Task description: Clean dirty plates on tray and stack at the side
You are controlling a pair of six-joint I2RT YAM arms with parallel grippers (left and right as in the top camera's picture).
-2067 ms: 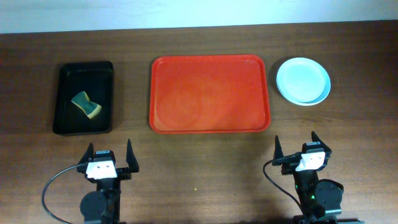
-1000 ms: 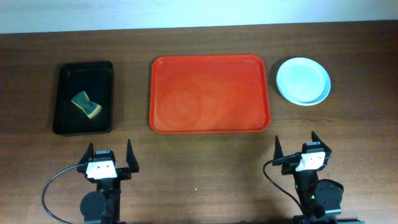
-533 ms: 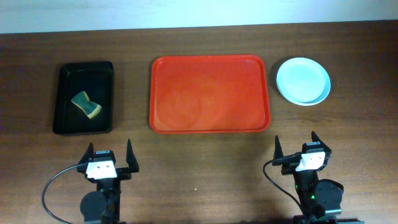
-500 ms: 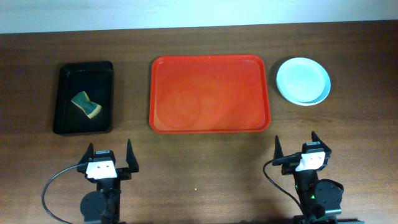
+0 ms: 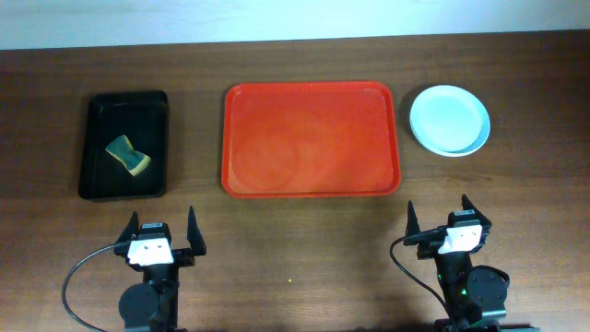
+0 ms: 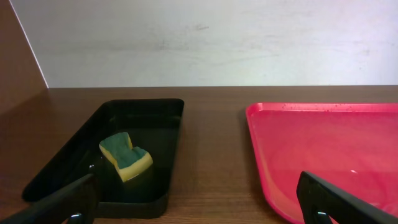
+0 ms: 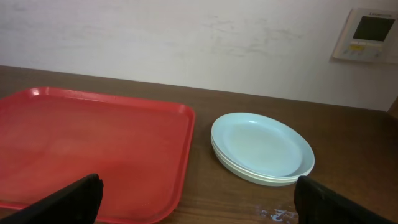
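Observation:
The red-orange tray (image 5: pixel 312 138) lies at the table's middle with no plates on it; it also shows in the left wrist view (image 6: pixel 323 149) and the right wrist view (image 7: pixel 87 143). The plates (image 5: pixel 449 120) sit stacked on the table right of the tray, a pale mint-blue one on top, also in the right wrist view (image 7: pixel 262 147). My left gripper (image 5: pixel 159 232) is open and empty at the front left. My right gripper (image 5: pixel 442 219) is open and empty at the front right, well in front of the stack.
A black tray (image 5: pixel 123 145) stands at the left with a green-and-yellow sponge (image 5: pixel 128 155) inside, also in the left wrist view (image 6: pixel 126 155). A wall runs along the table's far edge. A few wet spots (image 7: pixel 273 214) lie on the table in front of the stack.

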